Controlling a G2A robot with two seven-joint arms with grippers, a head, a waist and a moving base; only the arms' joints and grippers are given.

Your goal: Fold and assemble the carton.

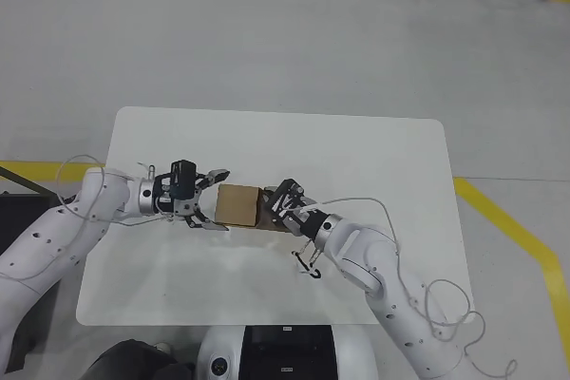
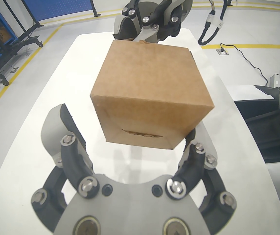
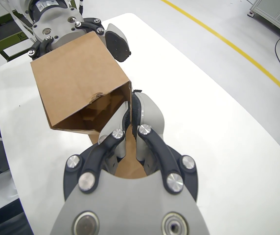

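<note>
The carton (image 1: 238, 204) is at mid-bench (image 1: 361, 152), closed end facing the left gripper (image 2: 130, 125), whose fingers are spread wide on either side, gripping nothing. The right gripper (image 3: 131, 108) has its fingers pinched tight on one wall at the open mouth. The risk: that single-wall pinch could crease the board or twist the box askew.

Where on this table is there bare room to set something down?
Bare: the table strip beyond the carton, and its right end. Crowded: the middle band, where the left end effector and right end effector flank the carton.
</note>
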